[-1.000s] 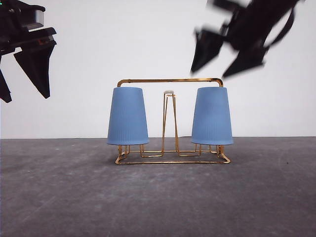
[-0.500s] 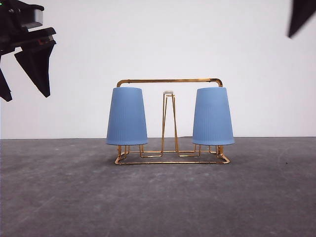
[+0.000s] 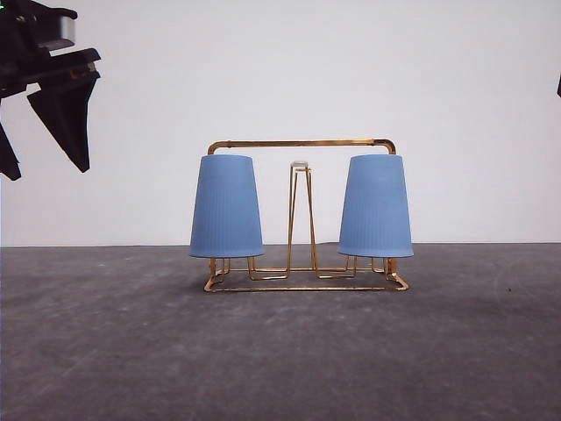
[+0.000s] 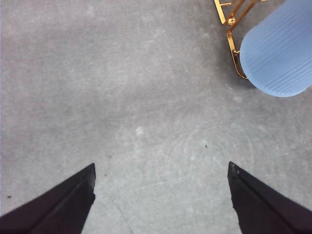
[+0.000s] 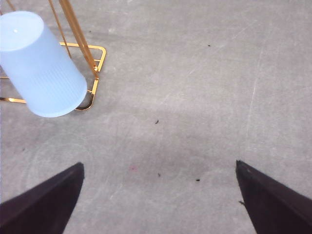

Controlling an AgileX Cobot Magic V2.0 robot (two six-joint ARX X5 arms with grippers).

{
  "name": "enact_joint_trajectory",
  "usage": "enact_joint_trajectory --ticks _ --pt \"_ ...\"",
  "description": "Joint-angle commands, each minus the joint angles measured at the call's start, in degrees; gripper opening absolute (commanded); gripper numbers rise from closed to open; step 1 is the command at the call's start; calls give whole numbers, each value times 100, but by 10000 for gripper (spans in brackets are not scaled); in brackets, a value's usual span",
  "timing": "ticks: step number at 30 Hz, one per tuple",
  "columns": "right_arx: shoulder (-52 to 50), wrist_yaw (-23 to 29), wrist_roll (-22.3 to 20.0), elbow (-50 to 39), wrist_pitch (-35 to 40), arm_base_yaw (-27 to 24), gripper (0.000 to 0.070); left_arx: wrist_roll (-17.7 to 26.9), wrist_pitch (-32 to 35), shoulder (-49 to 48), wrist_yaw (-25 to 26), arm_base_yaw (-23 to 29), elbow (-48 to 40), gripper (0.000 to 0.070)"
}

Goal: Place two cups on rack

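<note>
Two light-blue ribbed cups stand upside down over the outer prongs of the gold wire rack (image 3: 302,143): the left cup (image 3: 226,207) and the right cup (image 3: 376,207). The middle prong pair is bare. My left gripper (image 3: 46,171) hangs open, high at the left, well clear of the rack. In the left wrist view its fingers (image 4: 161,165) are spread over bare table, with the left cup (image 4: 278,53) and the rack's base (image 4: 234,34) off to one side. In the right wrist view my right gripper (image 5: 159,164) is open and empty, away from the right cup (image 5: 41,66) and the rack (image 5: 92,68).
The rack stands on a grey table (image 3: 280,351) before a white wall. Open tabletop lies in front of the rack and on both sides.
My right arm has swung to the right, almost out of the front view, leaving the right cup on the rack. The left arm has stayed still.
</note>
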Motion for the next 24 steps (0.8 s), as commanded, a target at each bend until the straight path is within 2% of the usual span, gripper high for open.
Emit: enact_joint_trajectory --ticks 1,2,5,24 --pt "42 -31 52 72 34 0 158 -73 23 39 7 -13 74 248" --pt "42 -55 31 72 30 0 2 -74 24 39 7 -13 74 77" --pt "44 -67 46 72 39 2 16 -94 36 39 7 -13 74 0" --pt "42 -32 138 72 447 1 16 -109 29 39 16 -32 76 0"
